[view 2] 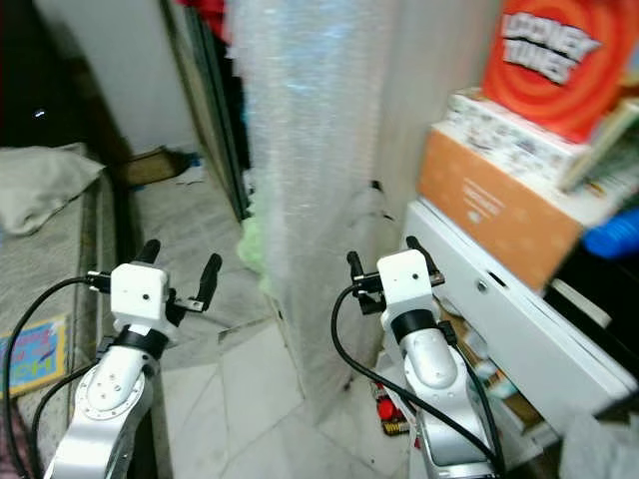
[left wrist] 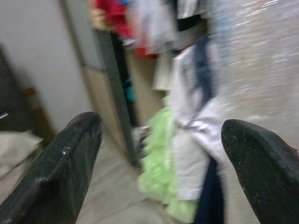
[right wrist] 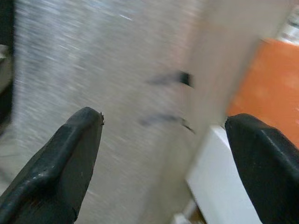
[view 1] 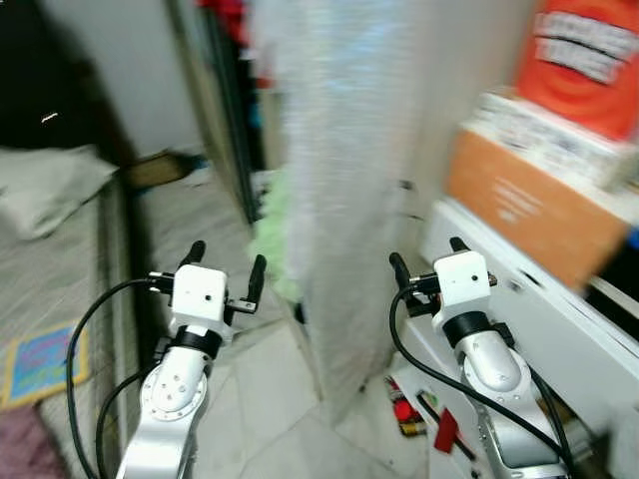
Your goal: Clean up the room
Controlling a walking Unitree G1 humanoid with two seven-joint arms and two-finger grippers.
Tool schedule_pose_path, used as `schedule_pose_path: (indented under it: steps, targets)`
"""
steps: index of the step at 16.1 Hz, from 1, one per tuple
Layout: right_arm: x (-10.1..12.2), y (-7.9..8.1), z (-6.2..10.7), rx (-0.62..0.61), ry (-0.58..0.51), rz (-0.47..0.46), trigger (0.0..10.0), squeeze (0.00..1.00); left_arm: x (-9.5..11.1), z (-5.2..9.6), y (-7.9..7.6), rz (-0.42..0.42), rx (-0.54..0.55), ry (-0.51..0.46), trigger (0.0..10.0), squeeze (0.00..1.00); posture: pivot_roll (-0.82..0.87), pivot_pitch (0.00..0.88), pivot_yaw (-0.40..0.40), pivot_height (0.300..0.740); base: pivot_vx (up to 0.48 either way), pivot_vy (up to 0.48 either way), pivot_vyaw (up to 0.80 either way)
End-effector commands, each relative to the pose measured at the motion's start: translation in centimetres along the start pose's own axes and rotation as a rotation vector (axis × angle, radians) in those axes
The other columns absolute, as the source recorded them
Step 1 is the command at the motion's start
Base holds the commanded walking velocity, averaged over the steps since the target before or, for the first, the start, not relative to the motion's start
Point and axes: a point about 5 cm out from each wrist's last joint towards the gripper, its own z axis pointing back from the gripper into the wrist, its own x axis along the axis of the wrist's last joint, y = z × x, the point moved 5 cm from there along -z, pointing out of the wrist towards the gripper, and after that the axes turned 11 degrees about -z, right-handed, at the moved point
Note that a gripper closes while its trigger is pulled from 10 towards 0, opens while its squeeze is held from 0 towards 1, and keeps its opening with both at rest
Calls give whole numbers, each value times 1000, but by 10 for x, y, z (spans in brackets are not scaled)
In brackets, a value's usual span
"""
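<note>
Both arms are raised in front of me over a pale tiled floor, and the views are blurred. My left gripper (view 1: 226,261) is open and holds nothing. Its wrist view looks between its fingers (left wrist: 70,158) at a light green cloth (left wrist: 163,182) heaped on the floor below hanging clothes (left wrist: 196,112). The same green cloth (view 1: 272,244) lies at the foot of a tall roll of bubble wrap (view 1: 344,200). My right gripper (view 1: 429,257) is open and empty, close to the roll's right side and beside a white cabinet (view 1: 539,309).
An orange box (view 1: 529,205) and a red box (view 1: 584,60) are stacked on the white cabinet. Small red items (view 1: 419,419) lie on the floor by my right arm. A mattress with a grey pillow (view 1: 45,190) is at the left. A dark wardrobe frame (view 1: 225,110) stands behind.
</note>
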Motion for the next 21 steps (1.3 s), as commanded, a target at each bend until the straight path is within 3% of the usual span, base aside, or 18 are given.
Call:
schedule_pose_path:
  steps: [1,21]
  targets:
    - [4,5,-2,13,-13,-4,10000,0,0,1,2,-6,6,3,10000,0,-96,18,-1,740,0,0,800]
    - [10,6,-13,18,-41,6,10000,0,0,-5,0,-5,-3,-13,10000,0,-94,0,-3,740,0,0,800]
